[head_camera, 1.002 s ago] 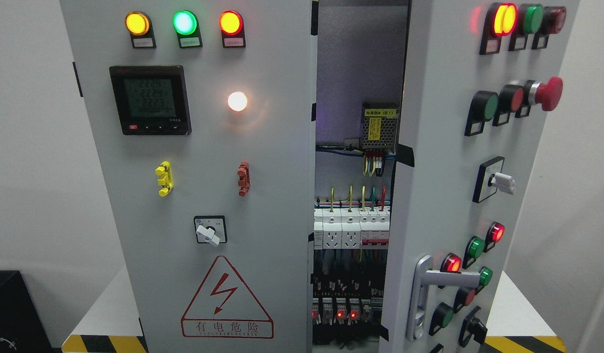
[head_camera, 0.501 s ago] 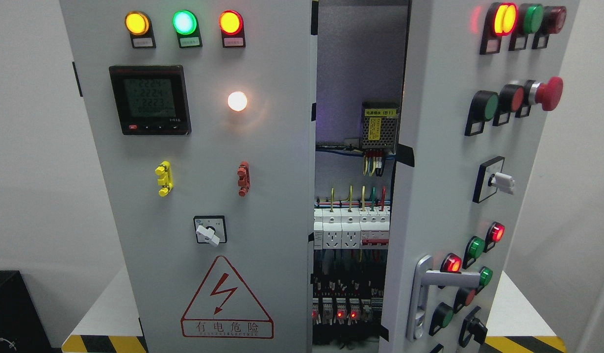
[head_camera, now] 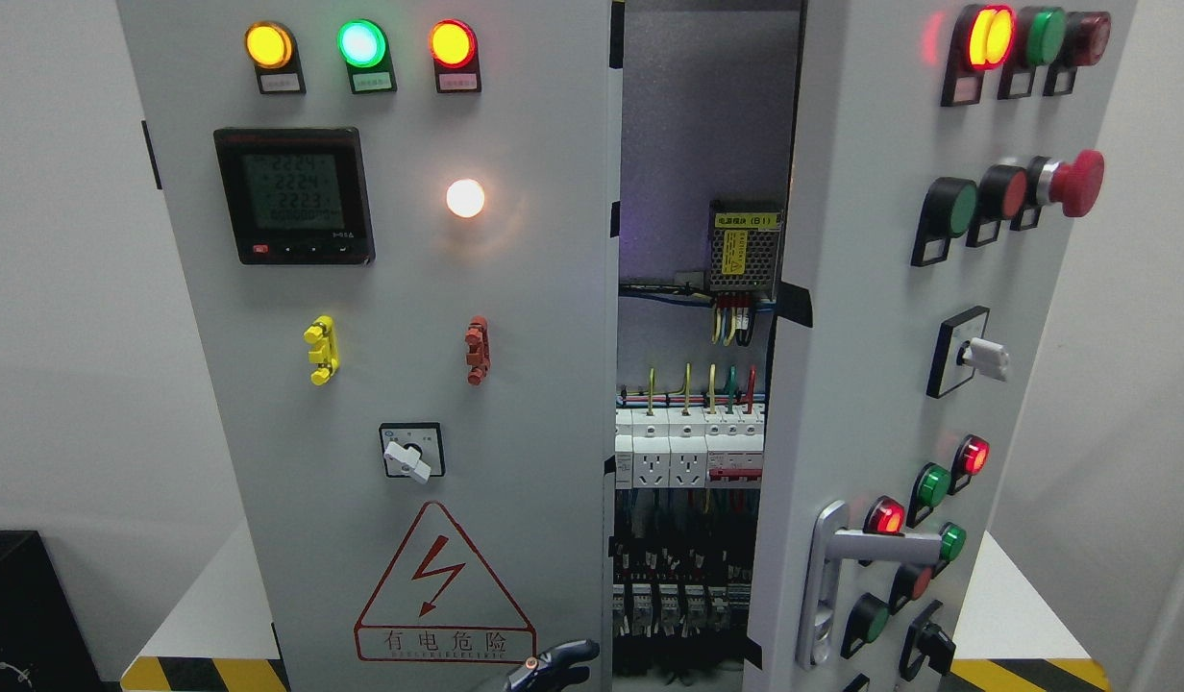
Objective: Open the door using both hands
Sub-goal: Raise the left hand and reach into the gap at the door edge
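Both doors [head_camera: 390, 288] are finished in smooth, matt grey painted metal. The handle [head_camera: 827, 577] is satin silver metal. The lamps [head_camera: 361, 43] appear to be glossy plastic.

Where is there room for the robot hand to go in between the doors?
The gap between the left door and right door is bare up top, above the power supply. Lower down, breakers and wires crowd it. The robot hand is just below.

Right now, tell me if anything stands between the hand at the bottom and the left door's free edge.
Nothing visible does. The left hand shows at the bottom edge, in front of the left door, close beside its free edge.
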Action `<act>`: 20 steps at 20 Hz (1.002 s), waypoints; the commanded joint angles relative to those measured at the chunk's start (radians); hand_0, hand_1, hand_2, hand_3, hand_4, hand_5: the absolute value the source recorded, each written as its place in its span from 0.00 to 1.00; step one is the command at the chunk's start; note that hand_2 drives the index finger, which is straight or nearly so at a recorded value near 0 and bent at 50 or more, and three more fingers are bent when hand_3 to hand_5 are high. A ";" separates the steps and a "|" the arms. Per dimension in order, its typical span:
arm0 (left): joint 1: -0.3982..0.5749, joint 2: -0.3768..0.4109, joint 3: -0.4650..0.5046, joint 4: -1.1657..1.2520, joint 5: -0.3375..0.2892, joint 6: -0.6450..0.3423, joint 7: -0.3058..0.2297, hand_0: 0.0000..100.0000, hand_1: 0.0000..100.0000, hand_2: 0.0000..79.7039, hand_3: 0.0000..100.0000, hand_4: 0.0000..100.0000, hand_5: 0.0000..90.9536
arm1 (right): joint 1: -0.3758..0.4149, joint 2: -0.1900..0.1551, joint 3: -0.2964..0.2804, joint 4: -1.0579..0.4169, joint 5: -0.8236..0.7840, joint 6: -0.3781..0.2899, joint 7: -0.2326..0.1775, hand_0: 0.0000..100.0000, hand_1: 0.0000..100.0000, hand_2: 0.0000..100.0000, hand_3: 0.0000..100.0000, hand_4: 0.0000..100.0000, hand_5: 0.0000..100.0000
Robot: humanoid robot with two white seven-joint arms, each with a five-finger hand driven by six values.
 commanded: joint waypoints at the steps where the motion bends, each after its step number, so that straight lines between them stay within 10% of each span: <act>1: -0.151 0.043 -0.025 -0.102 0.120 0.003 0.001 0.00 0.00 0.00 0.00 0.00 0.00 | -0.023 0.000 -0.031 -0.018 0.000 0.000 0.000 0.00 0.00 0.00 0.00 0.00 0.00; 20: -0.599 -0.009 -0.031 0.037 0.505 0.058 0.002 0.00 0.00 0.00 0.00 0.00 0.00 | -0.021 0.000 -0.031 -0.017 0.000 0.000 0.000 0.00 0.00 0.00 0.00 0.00 0.00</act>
